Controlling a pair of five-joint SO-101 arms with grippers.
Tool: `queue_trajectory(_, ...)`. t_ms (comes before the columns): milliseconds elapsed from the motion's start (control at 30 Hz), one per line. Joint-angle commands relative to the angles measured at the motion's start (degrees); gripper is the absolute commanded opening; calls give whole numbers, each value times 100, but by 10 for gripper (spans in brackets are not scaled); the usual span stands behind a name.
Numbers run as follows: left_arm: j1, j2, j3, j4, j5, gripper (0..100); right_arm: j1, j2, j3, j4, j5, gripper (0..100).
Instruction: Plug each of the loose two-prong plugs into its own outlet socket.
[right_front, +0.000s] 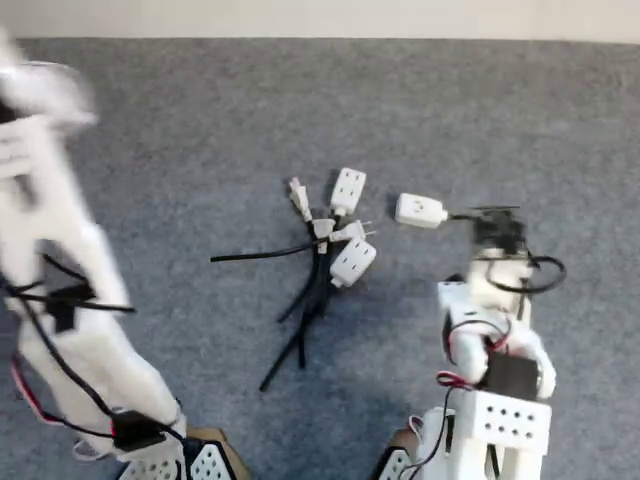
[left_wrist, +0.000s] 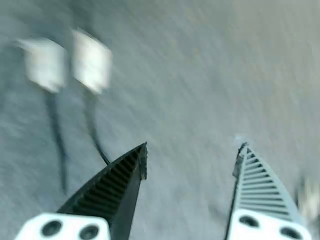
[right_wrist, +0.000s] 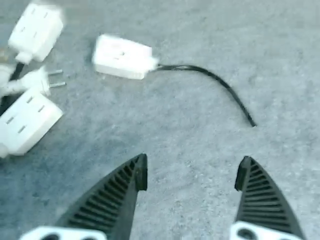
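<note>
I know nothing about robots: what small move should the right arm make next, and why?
Probably ease the right gripper toward the two-prong plug and close on it. The jaws stand open and empty, the plug lies loose with its prongs showing, and an outlet socket with nothing in it lies close by.
</note>
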Motion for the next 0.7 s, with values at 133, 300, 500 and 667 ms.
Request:
queue_trajectory(133,3319,-1042,3477,-870,-484,232,365,-831,1411,-1068,-114,276)
queue_trajectory(300,3978,-435,3530,-1442,-1204,189,426,-1420,2431,-1490,-88,276)
queue_trajectory(500,4971,-4,3538,-1670,-1275,212,198,-1798,2615,-1473,-79,276)
queue_trajectory(667,5402,505,3547,-2303,-1160,291,207,-1798,2651,-1464,-79,276)
